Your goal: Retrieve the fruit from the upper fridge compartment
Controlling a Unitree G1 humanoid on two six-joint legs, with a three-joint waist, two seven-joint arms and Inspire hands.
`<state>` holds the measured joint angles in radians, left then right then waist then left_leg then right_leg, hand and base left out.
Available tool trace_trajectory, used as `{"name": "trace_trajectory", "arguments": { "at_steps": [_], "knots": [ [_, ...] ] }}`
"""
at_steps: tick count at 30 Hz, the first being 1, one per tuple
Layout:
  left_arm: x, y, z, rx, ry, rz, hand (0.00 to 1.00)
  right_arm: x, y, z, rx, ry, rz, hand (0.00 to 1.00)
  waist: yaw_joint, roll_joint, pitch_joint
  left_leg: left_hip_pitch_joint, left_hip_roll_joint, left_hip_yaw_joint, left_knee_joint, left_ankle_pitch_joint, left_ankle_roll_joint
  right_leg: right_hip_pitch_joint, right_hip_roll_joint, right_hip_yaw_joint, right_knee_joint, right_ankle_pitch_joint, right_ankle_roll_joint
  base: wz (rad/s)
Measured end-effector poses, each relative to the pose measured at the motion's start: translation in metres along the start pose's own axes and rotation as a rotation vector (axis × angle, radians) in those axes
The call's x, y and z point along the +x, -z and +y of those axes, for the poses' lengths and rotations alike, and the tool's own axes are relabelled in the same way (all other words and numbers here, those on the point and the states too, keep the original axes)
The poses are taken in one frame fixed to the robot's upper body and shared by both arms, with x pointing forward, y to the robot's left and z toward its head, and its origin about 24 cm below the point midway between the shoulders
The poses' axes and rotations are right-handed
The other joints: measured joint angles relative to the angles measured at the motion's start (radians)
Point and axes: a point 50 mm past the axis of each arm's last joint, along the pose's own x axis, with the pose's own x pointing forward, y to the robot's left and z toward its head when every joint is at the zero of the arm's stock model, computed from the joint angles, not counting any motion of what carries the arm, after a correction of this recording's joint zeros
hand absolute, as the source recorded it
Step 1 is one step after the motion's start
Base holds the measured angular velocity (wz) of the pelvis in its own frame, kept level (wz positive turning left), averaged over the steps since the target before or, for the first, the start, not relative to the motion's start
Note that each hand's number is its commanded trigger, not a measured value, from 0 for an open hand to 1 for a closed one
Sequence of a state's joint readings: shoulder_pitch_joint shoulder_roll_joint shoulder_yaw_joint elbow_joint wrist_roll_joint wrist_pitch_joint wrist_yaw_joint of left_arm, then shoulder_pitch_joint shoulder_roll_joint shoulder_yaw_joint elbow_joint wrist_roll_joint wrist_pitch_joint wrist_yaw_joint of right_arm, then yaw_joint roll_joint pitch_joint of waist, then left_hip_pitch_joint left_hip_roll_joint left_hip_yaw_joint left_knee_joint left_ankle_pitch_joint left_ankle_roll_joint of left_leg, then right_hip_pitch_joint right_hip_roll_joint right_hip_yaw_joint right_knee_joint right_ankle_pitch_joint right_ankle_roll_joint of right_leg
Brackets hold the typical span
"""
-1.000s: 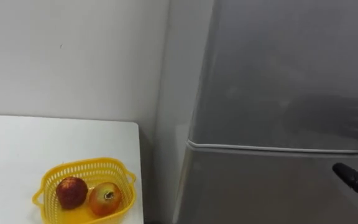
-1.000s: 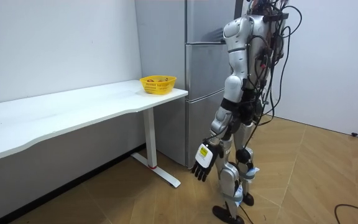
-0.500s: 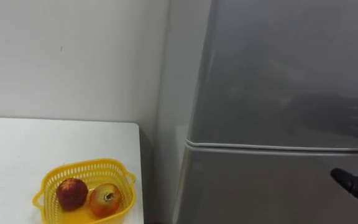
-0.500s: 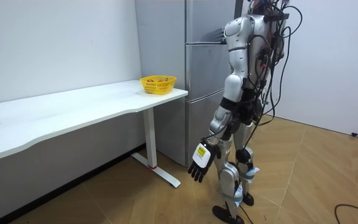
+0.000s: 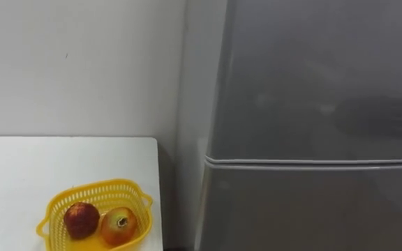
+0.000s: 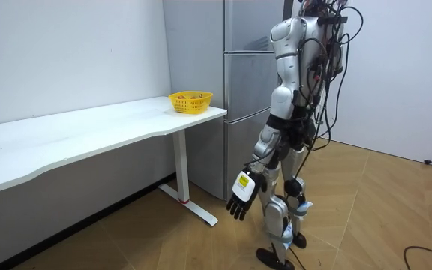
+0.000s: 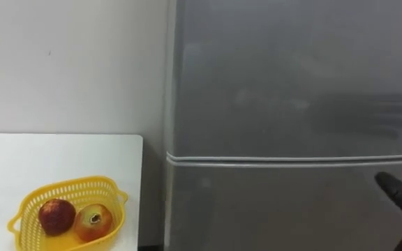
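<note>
A grey fridge stands right in front of me, its upper door (image 5: 313, 77) shut above a pale seam and the lower door (image 5: 306, 209) below it. My right hand (image 7: 399, 192) reaches in from the lower right, its dark fingers straight and pointing at the fridge front just under the seam, holding nothing. A blurred reflection of that hand shows on the upper door (image 7: 292, 70). In the room view I stand upright facing the fridge (image 6: 246, 30), and my left hand (image 6: 241, 197) hangs low at my side, fingers relaxed and empty.
To the left of the fridge is a white table (image 5: 19, 167) against the wall. At its near right corner sits a yellow basket (image 5: 135, 192) with a red fruit (image 5: 81, 219) and a reddish-yellow fruit (image 5: 119, 225). Wooden floor lies behind me.
My right hand has slid to the right, almost out of the left eye view. The view has shifted slightly. The left hand still hangs at my side.
</note>
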<state>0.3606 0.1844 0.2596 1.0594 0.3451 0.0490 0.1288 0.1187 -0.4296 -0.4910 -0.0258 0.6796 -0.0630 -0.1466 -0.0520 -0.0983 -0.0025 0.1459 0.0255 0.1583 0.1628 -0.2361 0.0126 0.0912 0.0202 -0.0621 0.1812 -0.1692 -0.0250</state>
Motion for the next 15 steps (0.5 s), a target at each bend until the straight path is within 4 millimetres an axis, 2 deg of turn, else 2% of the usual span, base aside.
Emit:
{"name": "trace_trajectory", "arguments": {
  "at_steps": [1,5,9,10,12,13,14,15],
  "knots": [
    [0.0,0.0,0.0,0.002,-0.005,-0.001,0.0,-0.001,0.004,-0.004,0.0,0.034,0.016,0.0,0.0,-0.002,0.0008,0.0,0.0,0.0,0.0,0.0,0.0,0.001,0.0,-0.001,-0.001,0.0,0.0,0.06],
    [0.0,-0.003,0.0,0.005,-0.032,0.01,0.0,-0.022,0.044,-0.029,0.006,0.282,0.176,0.0,-0.016,0.001,0.0014,-0.001,-0.002,-0.015,-0.001,0.0,0.0,0.012,-0.004,-0.02,-0.013,-0.001,0.001,0.12],
    [-0.002,-0.004,-0.007,0.022,-0.018,0.017,0.0,-0.045,0.083,-0.048,0.012,0.486,0.35,0.0,-0.025,0.024,-0.0003,-0.003,-0.003,-0.016,-0.004,0.0,0.0,0.01,-0.004,-0.021,-0.015,-0.001,0.002,0.01],
    [-0.001,-0.005,-0.008,0.024,-0.016,0.015,0.0,-0.049,0.087,-0.05,0.02,0.511,0.37,0.0,-0.024,0.027,-0.0014,-0.003,-0.002,-0.016,-0.004,0.0,0.0,0.01,-0.004,-0.02,-0.015,-0.001,0.002,0.0],
    [-0.001,-0.006,-0.008,0.026,-0.017,0.009,0.0,-0.067,0.11,-0.055,-0.03,0.574,0.473,0.0,-0.019,0.045,0.0023,-0.001,-0.001,-0.016,-0.005,0.0,0.0,0.009,-0.002,-0.018,-0.015,-0.002,0.002,-0.02],
    [-0.001,-0.007,-0.008,0.028,-0.018,0.005,0.0,-0.072,0.117,-0.058,-0.048,0.588,0.505,0.0,-0.02,0.05,-0.0003,-0.001,-0.001,-0.018,-0.005,0.0,0.0,0.01,-0.002,-0.018,-0.015,-0.002,0.002,0.0],
    [-0.001,-0.01,-0.008,0.031,-0.02,-0.007,0.0,-0.085,0.131,-0.063,-0.088,0.616,0.575,0.0,-0.019,0.047,0.0,0.0,-0.002,-0.019,-0.005,0.0,0.0,0.011,-0.002,-0.018,-0.016,-0.002,0.002,0.0],
    [-0.002,-0.011,-0.01,0.035,-0.016,-0.013,0.0,-0.098,0.144,-0.07,-0.117,0.651,0.649,0.0,-0.016,0.054,0.0001,0.0,-0.003,-0.02,-0.005,0.0,0.0,0.013,-0.003,-0.018,-0.017,-0.003,0.003,0.04]
  ]
}}
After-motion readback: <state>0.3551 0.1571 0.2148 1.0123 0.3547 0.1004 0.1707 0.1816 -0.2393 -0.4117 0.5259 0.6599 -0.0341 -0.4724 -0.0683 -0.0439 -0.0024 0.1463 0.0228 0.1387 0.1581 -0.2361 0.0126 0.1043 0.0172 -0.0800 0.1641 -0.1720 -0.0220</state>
